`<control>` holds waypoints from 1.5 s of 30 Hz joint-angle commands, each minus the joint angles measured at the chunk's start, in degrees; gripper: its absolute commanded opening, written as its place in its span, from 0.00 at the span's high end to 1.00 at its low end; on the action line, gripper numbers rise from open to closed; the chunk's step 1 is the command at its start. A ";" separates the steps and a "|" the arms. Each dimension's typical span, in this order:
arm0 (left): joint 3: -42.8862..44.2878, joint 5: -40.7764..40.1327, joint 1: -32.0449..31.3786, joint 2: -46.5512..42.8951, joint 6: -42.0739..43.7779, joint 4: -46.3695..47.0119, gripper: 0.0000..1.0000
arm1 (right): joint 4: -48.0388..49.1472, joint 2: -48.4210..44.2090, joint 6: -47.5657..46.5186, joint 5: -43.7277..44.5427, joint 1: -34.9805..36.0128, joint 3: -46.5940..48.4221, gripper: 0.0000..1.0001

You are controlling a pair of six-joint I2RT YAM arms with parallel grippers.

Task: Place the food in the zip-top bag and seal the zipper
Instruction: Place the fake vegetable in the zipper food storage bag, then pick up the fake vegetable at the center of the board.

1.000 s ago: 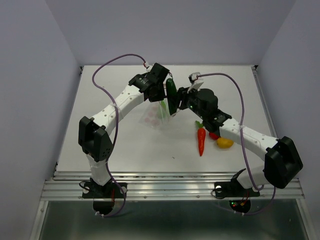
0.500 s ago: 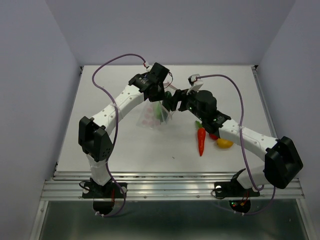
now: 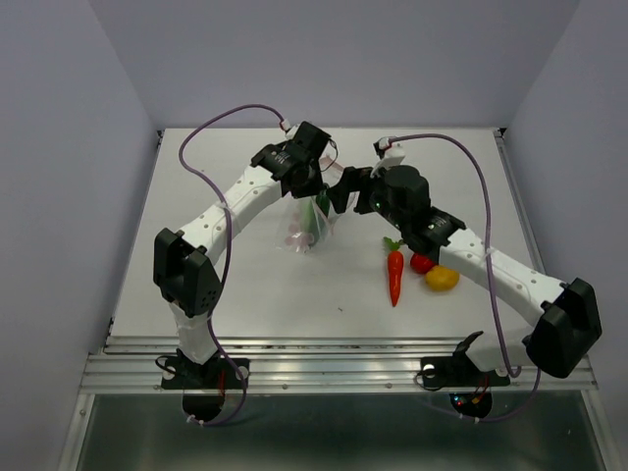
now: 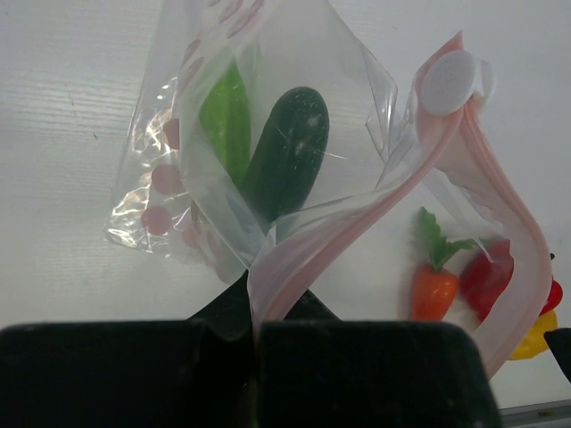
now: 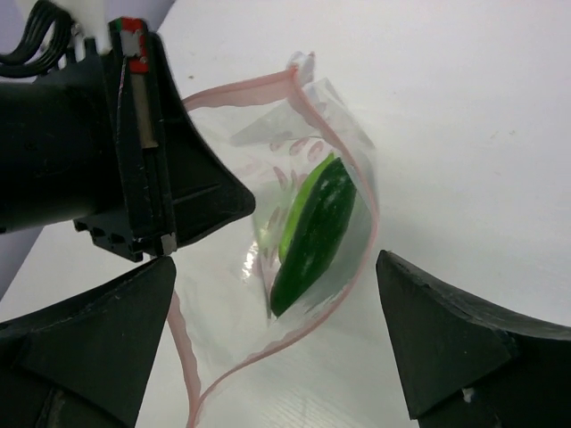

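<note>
My left gripper [image 3: 316, 188] is shut on the pink zipper [image 4: 357, 214] of the clear pink-dotted zip-top bag [image 3: 306, 228] and holds it hanging open above the table. The dark green cucumber [image 4: 287, 152] and the light green pepper [image 4: 225, 120] lie inside the bag; both show in the right wrist view, the cucumber [image 5: 317, 234] in front. My right gripper [image 3: 339, 196] is open and empty just above the bag's mouth [image 5: 268, 294]. The carrot [image 3: 394, 275], the red bell pepper [image 3: 422, 263] and the yellow-orange round one [image 3: 442, 279] lie on the table at the right.
The white table [image 3: 245, 294] is walled at the back and both sides, with a metal rail [image 3: 334, 368] along the near edge. Purple cables [image 3: 226, 123] loop above both arms.
My right gripper has let the cucumber go into the bag and drawn back a little to the right. The bag now hangs lower and straighter from my left gripper.
</note>
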 commanded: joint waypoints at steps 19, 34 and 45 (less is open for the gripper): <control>0.84 0.46 -0.16 0.04 2.35 0.72 1.00 | -42.49 -5.14 15.13 16.22 -20.88 -3.61 0.00; 0.76 0.90 -0.16 0.56 2.70 1.25 1.00 | -39.60 -0.05 16.19 15.61 -23.16 -7.92 0.00; 0.49 0.99 -0.16 0.74 2.35 1.34 1.00 | -37.22 4.00 16.63 13.59 -23.69 -8.98 0.00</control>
